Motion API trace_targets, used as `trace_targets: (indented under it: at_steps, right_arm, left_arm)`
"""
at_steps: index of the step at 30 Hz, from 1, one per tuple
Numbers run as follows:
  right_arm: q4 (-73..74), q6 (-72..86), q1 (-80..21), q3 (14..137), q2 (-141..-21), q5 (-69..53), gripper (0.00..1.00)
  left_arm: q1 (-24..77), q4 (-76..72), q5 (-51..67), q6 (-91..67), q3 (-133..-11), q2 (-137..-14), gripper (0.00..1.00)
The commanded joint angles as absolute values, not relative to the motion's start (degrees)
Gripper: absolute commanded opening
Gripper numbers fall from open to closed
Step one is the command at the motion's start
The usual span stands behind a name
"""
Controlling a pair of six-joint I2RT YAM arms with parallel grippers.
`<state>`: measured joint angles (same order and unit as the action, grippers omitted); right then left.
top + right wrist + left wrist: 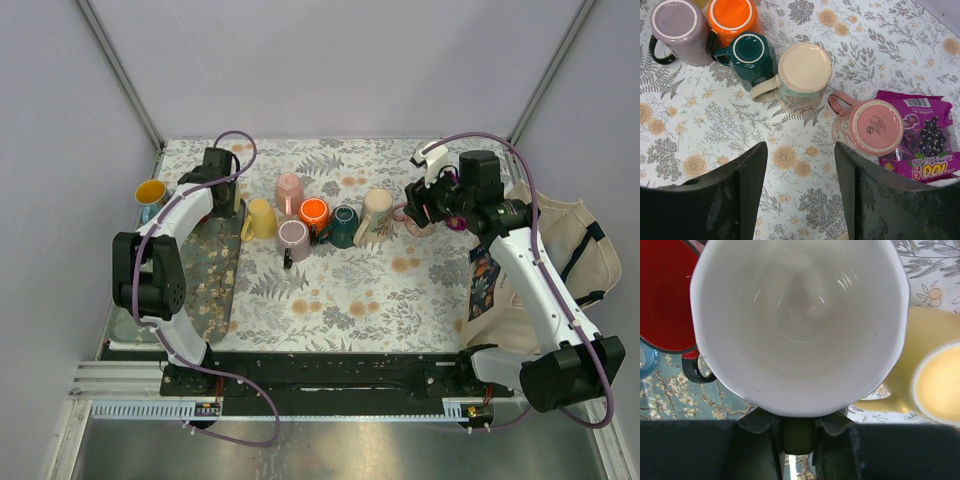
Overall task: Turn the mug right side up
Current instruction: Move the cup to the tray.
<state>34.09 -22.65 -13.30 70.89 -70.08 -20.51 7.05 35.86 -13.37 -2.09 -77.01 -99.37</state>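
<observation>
- Left gripper (226, 200): fingers closed on the white mug.
- White mug (800, 325): mouth facing the left wrist camera, between red mug (665, 295) and yellow mug (935, 375).
- Right gripper (800, 150): fingers apart, holding nothing.
- Pink mug (872, 127): base up, between cream mug (802, 72) and snack bag (927, 142).

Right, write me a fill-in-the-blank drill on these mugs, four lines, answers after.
1. The pink mug stands bottom up beside a snack packet whose colour is ____.
2. The right gripper hovers over the cloth with its jaws ____.
3. Between the dark green mug and the pink mug stands a mug coloured ____.
4. The close-up mug filling the left wrist view is ____ inside.

Missing words: purple; open; cream; white.
</observation>
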Motion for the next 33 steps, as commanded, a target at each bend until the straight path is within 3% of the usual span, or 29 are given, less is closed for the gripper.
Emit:
trace_targets:
  at_steps: [1, 16, 22, 29, 33]
  right_arm:
    - [32.9, -22.5, -12.8, 71.5, -69.2, -20.0, 0.65]
    - [33.0, -22.6, -12.3, 71.1, -69.3, -20.1, 0.66]
    - [33.1, -22.4, -12.3, 71.5, -69.9, -20.0, 0.66]
    - [33.2, -22.0, -12.3, 71.3, -70.0, -20.2, 0.66]
    - [33.0, -22.1, -12.4, 71.6, -70.5, -20.6, 0.67]
  left_arm:
    - [5.4, 29.1, -15.7, -3.5, -78.3, -99.3, 0.00]
    - [3.8, 27.2, -8.5, -3.3, -77.1, -102.4, 0.00]
    - [3.3, 26.7, -9.1, -3.5, -75.6, -102.5, 0.18]
    - [2.6, 27.7, -8.4, -5.4, -74.7, -102.0, 0.53]
    - [2.4, 27.7, -8.2, -4.8, -74.3, -102.0, 0.60]
